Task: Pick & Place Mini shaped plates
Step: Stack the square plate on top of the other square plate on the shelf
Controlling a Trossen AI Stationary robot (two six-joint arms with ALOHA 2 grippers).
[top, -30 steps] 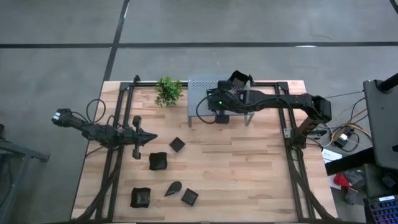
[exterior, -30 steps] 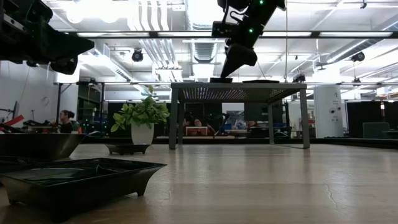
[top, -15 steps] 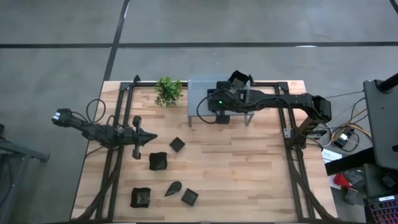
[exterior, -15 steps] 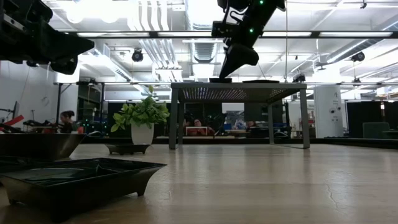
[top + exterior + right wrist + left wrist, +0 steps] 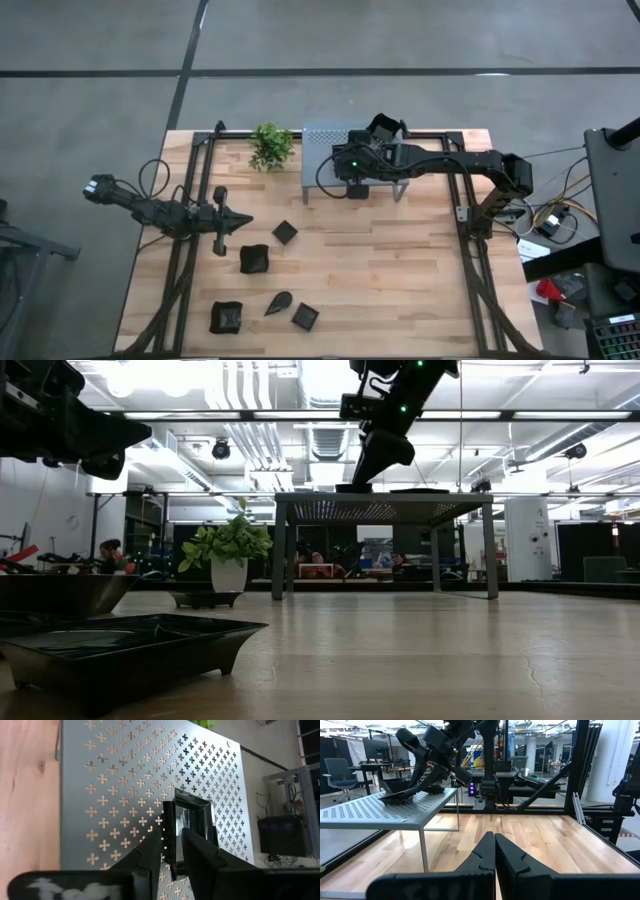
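A small black square plate (image 5: pixel 192 835) rests flat on the grey perforated shelf (image 5: pixel 100 795) at the table's far side. My right gripper (image 5: pixel 171 845) slants down over it, open, one finger inside the plate and one outside its near wall. The low view shows this plate (image 5: pixel 355 488) lying on the shelf top under the fingers. Several more black mini plates lie on the wood near the table's front left, among them a square one (image 5: pixel 285 231), a deeper one (image 5: pixel 254 259) and a leaf-shaped one (image 5: pixel 279 301). My left gripper (image 5: pixel 245 222) waits shut, level, above the table's left side. My right gripper stands astride the plate's near wall (image 5: pixel 169 827), coming from above at a slant. A thin gap shows beside the inner finger (image 5: pixel 192 852). I cannot tell whether the outer finger (image 5: pixel 152 850) touches the wall. The plate sits with its bottom on the shelf.
A small green plant (image 5: pixel 270 145) stands left of the shelf (image 5: pixel 320 140). Another low dark dish (image 5: pixel 420 489) lies farther along the shelf top. Black frame rails run along both sides of the table. Bare wood lies between the shelf and the plates at the front.
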